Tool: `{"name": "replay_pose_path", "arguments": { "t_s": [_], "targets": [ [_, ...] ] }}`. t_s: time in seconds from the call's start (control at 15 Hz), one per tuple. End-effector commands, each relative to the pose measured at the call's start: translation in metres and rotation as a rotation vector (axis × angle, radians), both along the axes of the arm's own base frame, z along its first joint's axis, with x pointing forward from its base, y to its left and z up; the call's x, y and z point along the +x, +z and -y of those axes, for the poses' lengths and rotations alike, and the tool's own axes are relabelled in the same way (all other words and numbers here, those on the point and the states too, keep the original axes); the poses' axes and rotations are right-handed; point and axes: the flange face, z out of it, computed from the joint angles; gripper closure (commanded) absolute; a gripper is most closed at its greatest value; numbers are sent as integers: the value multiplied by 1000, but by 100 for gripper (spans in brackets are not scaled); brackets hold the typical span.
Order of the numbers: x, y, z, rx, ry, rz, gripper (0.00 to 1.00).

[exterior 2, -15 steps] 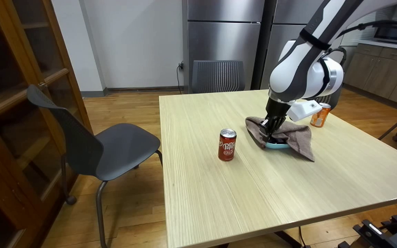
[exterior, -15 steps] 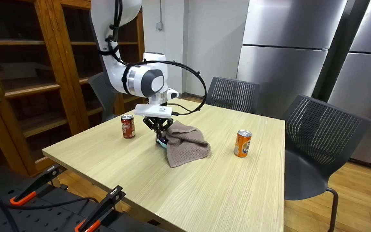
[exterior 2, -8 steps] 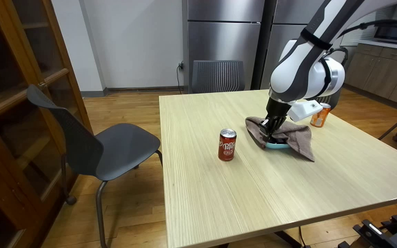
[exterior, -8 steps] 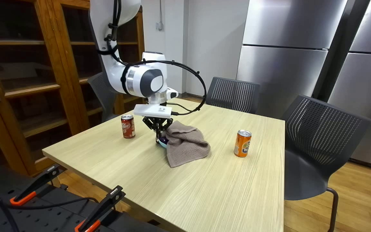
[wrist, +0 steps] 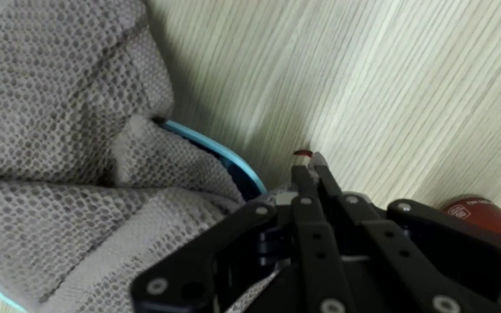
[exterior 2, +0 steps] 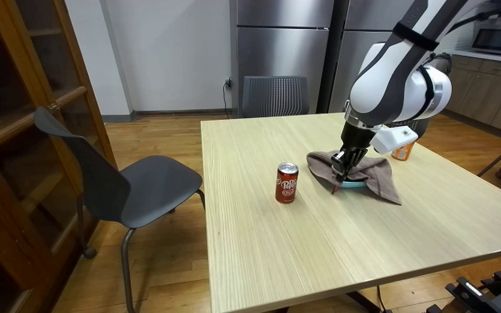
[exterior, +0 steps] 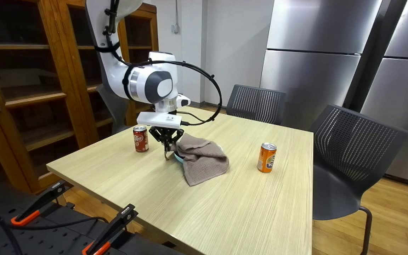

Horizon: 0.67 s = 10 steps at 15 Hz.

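Towel [wrist: 68, 126] spreads out beside the claw [wrist: 313, 174], which is clenched on its edge

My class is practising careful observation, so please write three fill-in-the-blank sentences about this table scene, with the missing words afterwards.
The gripper pinches the brownish cloth, which partly covers a dish with a light ____ rim.
The red can bears the brand name ____.
The can farther from the gripper is coloured ____.

Missing words: blue; Dr Pepper; orange.
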Motion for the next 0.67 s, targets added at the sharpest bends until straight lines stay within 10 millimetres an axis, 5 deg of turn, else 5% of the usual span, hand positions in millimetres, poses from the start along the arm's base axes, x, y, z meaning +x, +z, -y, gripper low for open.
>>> {"name": "replay_pose_path", "arguments": {
  "t_s": [0.0,0.6],
  "targets": [
    [-21,18,-6,24,-35,6,98],
    [-21,9,2,29,-105,-27,98]
  ]
}}
